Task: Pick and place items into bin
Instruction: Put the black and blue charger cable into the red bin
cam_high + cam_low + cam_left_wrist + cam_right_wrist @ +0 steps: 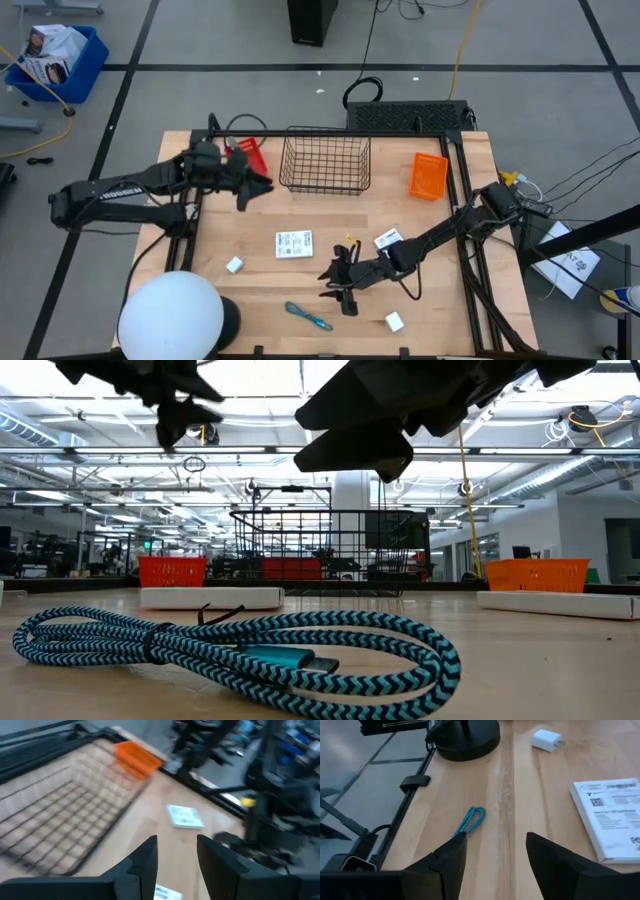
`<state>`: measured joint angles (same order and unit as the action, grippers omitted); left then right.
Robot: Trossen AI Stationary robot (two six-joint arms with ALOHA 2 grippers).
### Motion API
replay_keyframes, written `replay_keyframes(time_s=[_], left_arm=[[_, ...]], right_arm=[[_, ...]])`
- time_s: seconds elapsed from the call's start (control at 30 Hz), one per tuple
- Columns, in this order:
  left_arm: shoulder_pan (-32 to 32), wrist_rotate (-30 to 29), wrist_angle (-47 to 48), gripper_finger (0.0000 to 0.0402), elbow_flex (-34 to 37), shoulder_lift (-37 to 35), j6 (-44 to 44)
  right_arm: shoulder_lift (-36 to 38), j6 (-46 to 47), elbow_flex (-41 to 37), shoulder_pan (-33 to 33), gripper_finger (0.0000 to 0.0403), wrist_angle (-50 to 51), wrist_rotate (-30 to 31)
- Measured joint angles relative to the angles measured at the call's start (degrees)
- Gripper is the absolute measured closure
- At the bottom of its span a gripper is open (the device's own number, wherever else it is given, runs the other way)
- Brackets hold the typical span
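A teal-blue braided cable (307,316) lies coiled near the table's near edge, close in the low view (240,650) and ahead of my right fingers (470,822). Two flat white printed packets (294,243) (388,238) and two small white cubes (235,265) (394,321) lie flat on the wood. My right gripper (332,290) hovers open above the table between the packets and the cable. My left gripper (262,185) is open in the air beside the left end of the black wire basket (325,163). No grey metal tool shows.
A white dome lamp (170,315) on a black base (465,735) stands at the near left corner. A red bin (250,155) sits left of the basket and an orange bin (430,175) right of it. Black frame rails (460,200) edge the table.
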<state>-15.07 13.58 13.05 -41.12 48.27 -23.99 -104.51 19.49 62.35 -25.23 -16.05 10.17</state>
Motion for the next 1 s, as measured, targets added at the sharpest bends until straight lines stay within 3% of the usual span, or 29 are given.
replay_keyframes(time_s=[0.2, 0.4, 0.77, 1.0], left_arm=[[9.87, -5.20, -3.18, 0.0261, 0.00, 2.41, 0.38], [17.53, -9.84, -8.84, 0.0261, 0.00, 7.03, 2.36], [22.17, -15.24, -15.35, 0.0261, 0.02, 13.76, -0.34], [24.01, -18.18, -17.52, 0.0261, 0.02, 17.44, -0.50]], right_arm=[[0.00, 3.75, 0.00, -0.49, 0.0206, 0.26, -2.67], [0.00, 4.88, 0.00, -3.86, 0.0206, 1.21, -1.11], [-1.29, 12.92, 0.02, -7.93, 0.0206, 3.90, 1.87], [-6.29, 18.50, 3.91, -9.04, 0.0206, 4.62, 0.02]])
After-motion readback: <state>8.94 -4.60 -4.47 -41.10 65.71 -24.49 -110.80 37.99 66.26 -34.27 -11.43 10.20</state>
